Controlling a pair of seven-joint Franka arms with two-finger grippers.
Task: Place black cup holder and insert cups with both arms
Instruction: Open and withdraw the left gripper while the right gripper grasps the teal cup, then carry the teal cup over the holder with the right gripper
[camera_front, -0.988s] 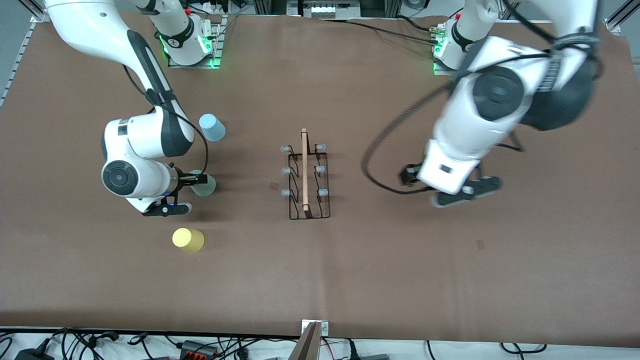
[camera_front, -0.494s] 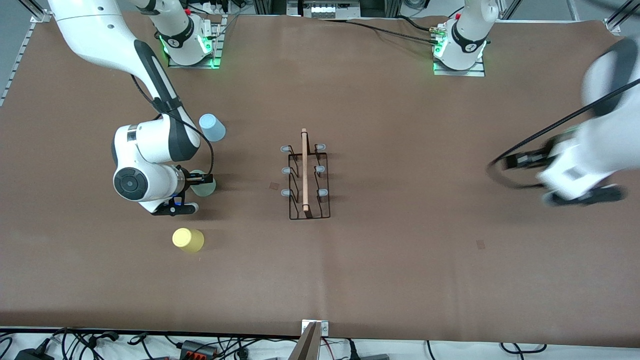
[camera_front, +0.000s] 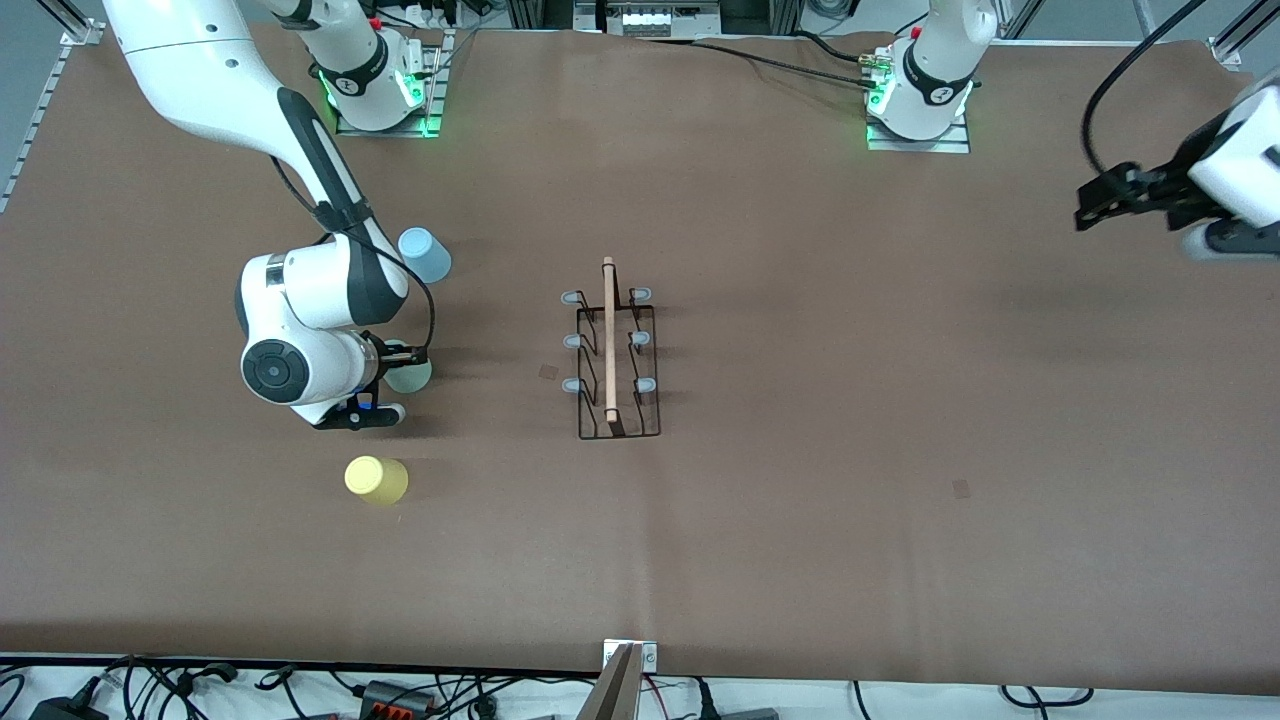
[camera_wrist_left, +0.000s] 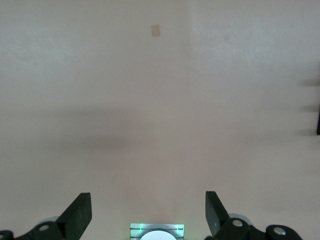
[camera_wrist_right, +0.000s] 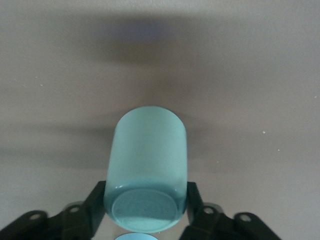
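Observation:
The black cup holder (camera_front: 610, 352) stands upright in the middle of the table, with its wooden rod on top and nothing on its pegs. My right gripper (camera_front: 396, 370) is low at the pale green cup (camera_front: 414, 378), toward the right arm's end of the table. In the right wrist view its fingers (camera_wrist_right: 193, 196) press both sides of this cup (camera_wrist_right: 149, 150), which is upside down. The light blue cup (camera_front: 424, 255) stands farther from the front camera, the yellow cup (camera_front: 376, 480) nearer. My left gripper (camera_front: 1095, 200) is open and empty, up over the left arm's end of the table; its fingers (camera_wrist_left: 80, 216) are wide apart.
Small tape squares lie on the brown cloth beside the holder (camera_front: 548, 372) and nearer the front camera toward the left arm's end (camera_front: 961, 488). Cables run along the table's front edge (camera_front: 400, 690). One edge of the holder (camera_wrist_left: 318, 122) shows in the left wrist view.
My left arm has swung away from beside the holder to the left arm's end of the table. My right arm has shifted slightly toward the pale green cup, which has stayed in place.

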